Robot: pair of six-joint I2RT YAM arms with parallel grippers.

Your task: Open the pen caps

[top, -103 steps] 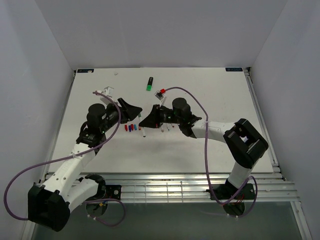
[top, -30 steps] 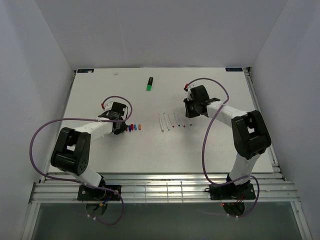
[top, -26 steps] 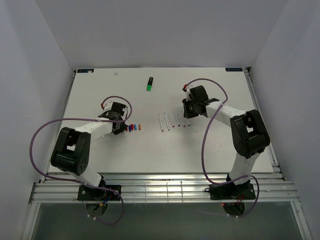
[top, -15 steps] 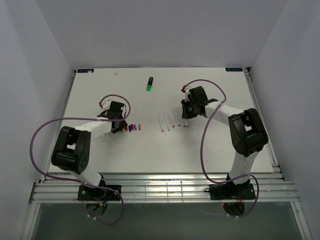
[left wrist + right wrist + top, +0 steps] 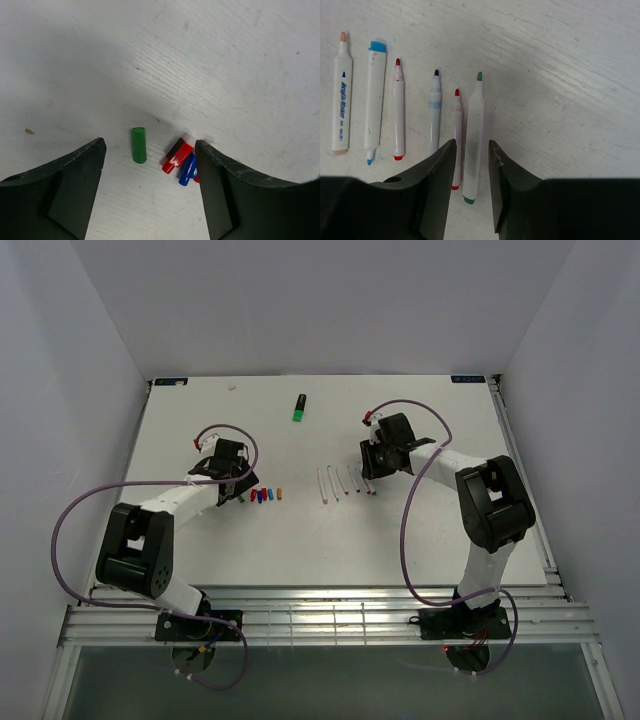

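Several pen caps lie in a short row (image 5: 264, 495) on the white table. In the left wrist view I see a green cap (image 5: 138, 145), a red cap (image 5: 178, 156) and a blue cap (image 5: 187, 170). My left gripper (image 5: 150, 145) is open and empty above them, just left of the row in the top view (image 5: 238, 483). Several uncapped white pens (image 5: 345, 482) lie side by side. My right gripper (image 5: 471, 145) is narrowly open over the green-tipped pen (image 5: 475, 125), beside a red-tipped pen (image 5: 456, 135); in the top view it sits at the row's right end (image 5: 370, 470).
A black marker with a green cap (image 5: 299, 408) lies at the back middle of the table. Purple cables (image 5: 225, 430) loop over both arms. More white pens with orange (image 5: 341, 95), blue (image 5: 374, 100) and red (image 5: 398, 107) tips lie to the left.
The arms, joined at the centre 3.4 s ago, are now apart. The left gripper has backed up and left of the caps, leaving a green cap on the table. The right gripper moved well to the right.
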